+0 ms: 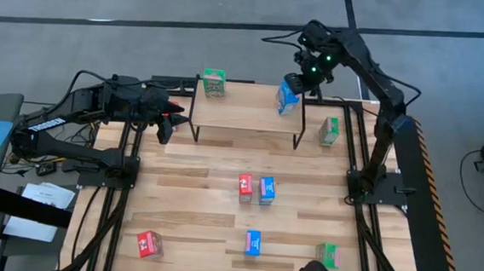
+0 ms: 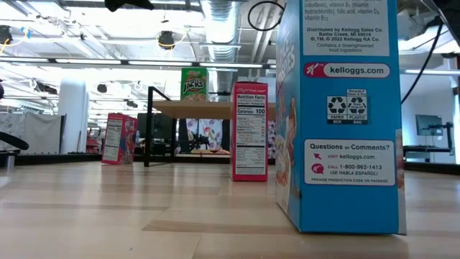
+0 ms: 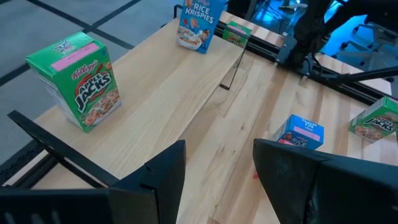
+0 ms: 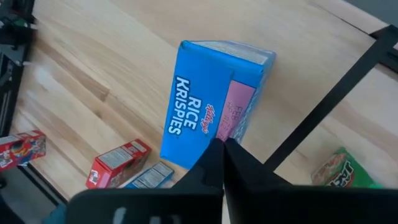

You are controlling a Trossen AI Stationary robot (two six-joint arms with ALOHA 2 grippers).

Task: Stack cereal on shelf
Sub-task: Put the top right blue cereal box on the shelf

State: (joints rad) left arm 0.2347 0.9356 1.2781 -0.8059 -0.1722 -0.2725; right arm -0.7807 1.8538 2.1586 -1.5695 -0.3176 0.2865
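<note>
Rice Krispies box (image 4: 208,102): blue, sitting on the right end of the shelf top, leaning a bit. "RICE KRISPIES" and the Kellogg's script read fine off my right wrist cam.
My right gripper (image 4: 222,144): just above that box, fingers pressed together with nothing between them.
Apple Jacks box (image 1: 214,82): green, upright on the shelf's left end, "Kellogg's APPLE JACKS" on the front.
Shelf (image 1: 243,114): light wood top on thin black legs, at the far side of the table.
My left gripper (image 1: 166,128): hanging just off the shelf's left end, fingers apart, holding nothing.
Rest of the cereal: green one (image 1: 329,130) right of the shelf, red (image 1: 245,187) and blue (image 1: 266,189) side by side mid-table, red (image 1: 149,244), blue (image 1: 253,243), green (image 1: 328,254) along the near edge.
Low cam: a blue box's side panel (image 2: 345,108) takes up the right part of it, "kelloggs.com", "Questions or Comments?".
</note>
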